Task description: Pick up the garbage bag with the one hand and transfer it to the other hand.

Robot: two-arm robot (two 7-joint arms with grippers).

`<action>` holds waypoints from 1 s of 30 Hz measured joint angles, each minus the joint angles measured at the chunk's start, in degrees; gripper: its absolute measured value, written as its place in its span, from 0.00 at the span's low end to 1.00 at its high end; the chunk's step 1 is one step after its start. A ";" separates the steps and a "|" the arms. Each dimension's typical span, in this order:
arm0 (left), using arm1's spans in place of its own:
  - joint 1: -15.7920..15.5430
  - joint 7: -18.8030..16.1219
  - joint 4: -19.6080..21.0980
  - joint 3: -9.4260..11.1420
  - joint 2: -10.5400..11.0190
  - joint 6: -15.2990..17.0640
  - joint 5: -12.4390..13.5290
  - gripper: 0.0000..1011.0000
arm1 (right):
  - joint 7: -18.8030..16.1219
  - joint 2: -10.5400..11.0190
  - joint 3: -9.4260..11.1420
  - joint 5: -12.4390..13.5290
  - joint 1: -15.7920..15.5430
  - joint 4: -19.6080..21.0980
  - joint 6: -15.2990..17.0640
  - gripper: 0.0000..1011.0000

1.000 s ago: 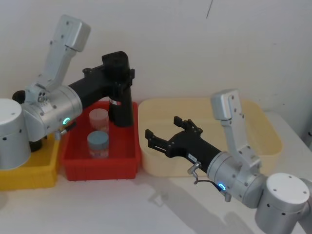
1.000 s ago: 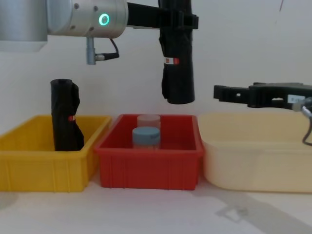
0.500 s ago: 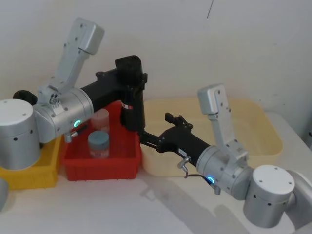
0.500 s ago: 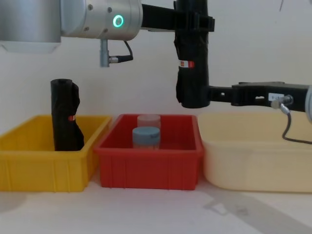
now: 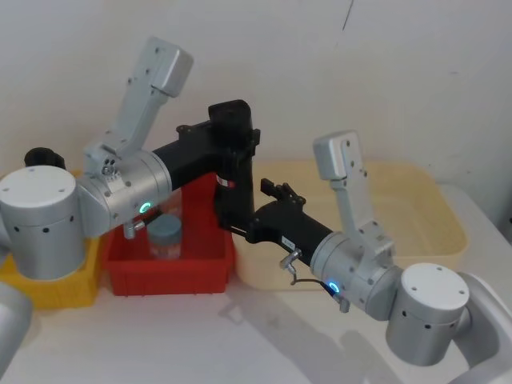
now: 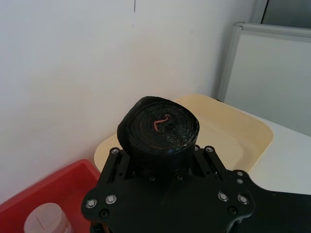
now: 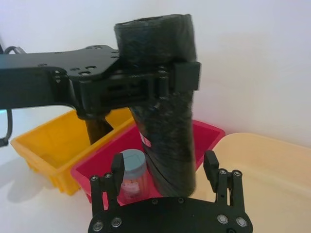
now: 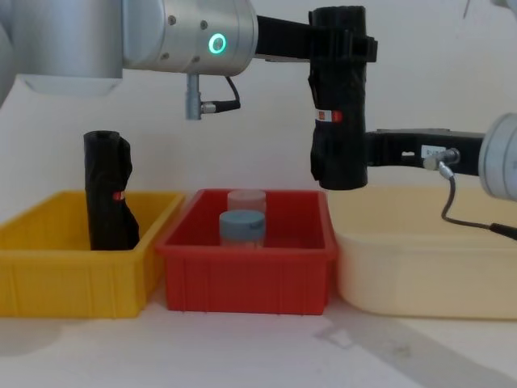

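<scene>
The garbage bag (image 5: 233,170), a thick black roll with a red-and-white label, hangs upright in the air over the right end of the red bin. The one hand, my left gripper (image 5: 232,134) on the green-ringed arm, is shut on its upper part (image 6: 158,131). The other hand, my right gripper (image 7: 164,167) on the blue-ringed arm, is open around the bag's lower end (image 7: 167,145). Its fingers (image 7: 117,167) stand on either side with gaps showing. In the chest view the bag (image 8: 339,121) hides the right gripper's tips.
A red bin (image 8: 242,267) holds two jars (image 8: 242,226). Left of it, a yellow bin (image 8: 73,275) holds a slimmer black roll (image 8: 107,190). A cream tub (image 8: 420,267) sits to the right, under my right arm.
My left arm has carried the bag to the right and a little lower. My right gripper has reached in leftward, and its open fingers now bracket the bag's lower end.
</scene>
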State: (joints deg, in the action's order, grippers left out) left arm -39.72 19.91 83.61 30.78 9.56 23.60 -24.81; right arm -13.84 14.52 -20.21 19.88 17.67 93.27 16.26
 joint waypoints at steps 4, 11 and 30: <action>-0.13 -0.03 -0.41 0.34 -0.24 -0.15 -0.13 0.43 | 0.07 -0.87 -0.18 0.37 0.34 -0.44 0.26 0.99; -0.26 -0.17 -1.18 0.86 -0.61 -0.59 -0.40 0.43 | 0.54 -2.24 -0.36 1.33 0.79 -1.01 0.96 0.99; -0.36 -0.41 -2.03 1.42 -1.01 -1.12 -0.81 0.43 | 1.67 -4.47 -0.61 2.98 1.52 -1.95 2.14 0.71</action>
State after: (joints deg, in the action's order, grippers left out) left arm -40.08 19.49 81.58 32.20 8.55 22.48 -25.62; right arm -12.17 10.05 -20.83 22.86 19.19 91.32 18.40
